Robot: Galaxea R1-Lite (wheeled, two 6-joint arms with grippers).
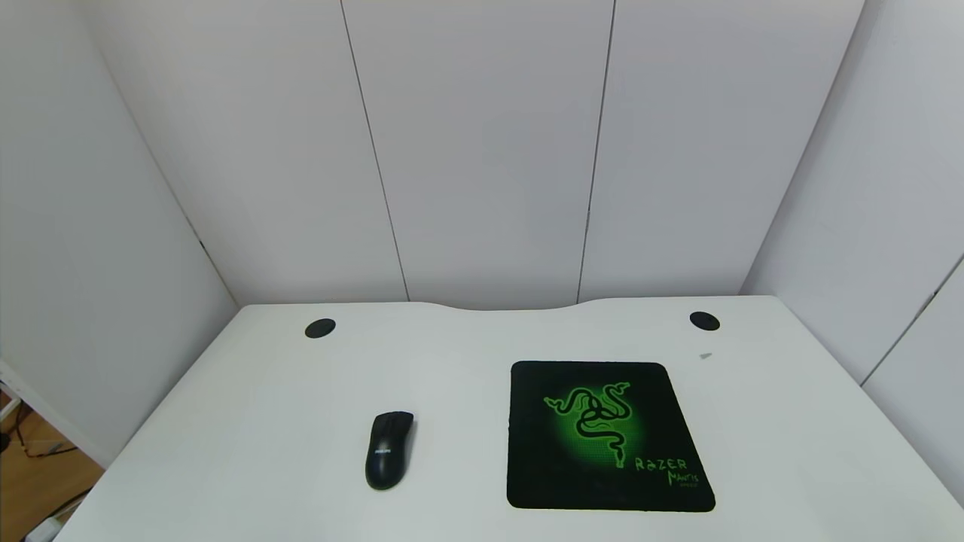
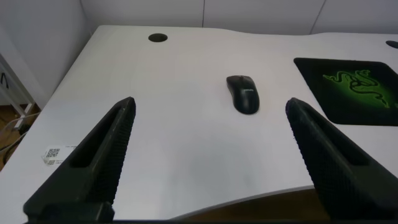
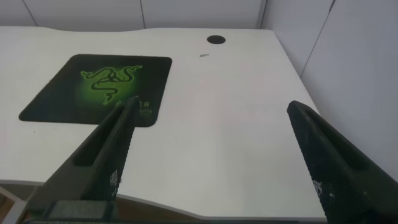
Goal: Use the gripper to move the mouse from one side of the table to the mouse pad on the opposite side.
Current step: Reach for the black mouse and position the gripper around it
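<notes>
The black mouse (image 1: 389,449) lies on the left half of the white table (image 1: 248,391), to the left of the mouse pad and clear of it. The black mouse pad (image 1: 605,434) with a green snake logo lies right of centre. Neither gripper shows in the head view. In the left wrist view my left gripper (image 2: 211,149) is open and empty above the table's near edge, with the mouse (image 2: 243,93) well ahead of it. In the right wrist view my right gripper (image 3: 211,149) is open and empty above the near right edge, the mouse pad (image 3: 99,87) ahead of it.
Two round black grommets (image 1: 320,328) (image 1: 704,321) sit near the table's curved rear edge. A small grey scrap (image 1: 705,355) lies by the right grommet. A white QR label (image 2: 55,154) lies near the table's left edge. White wall panels enclose the back and sides.
</notes>
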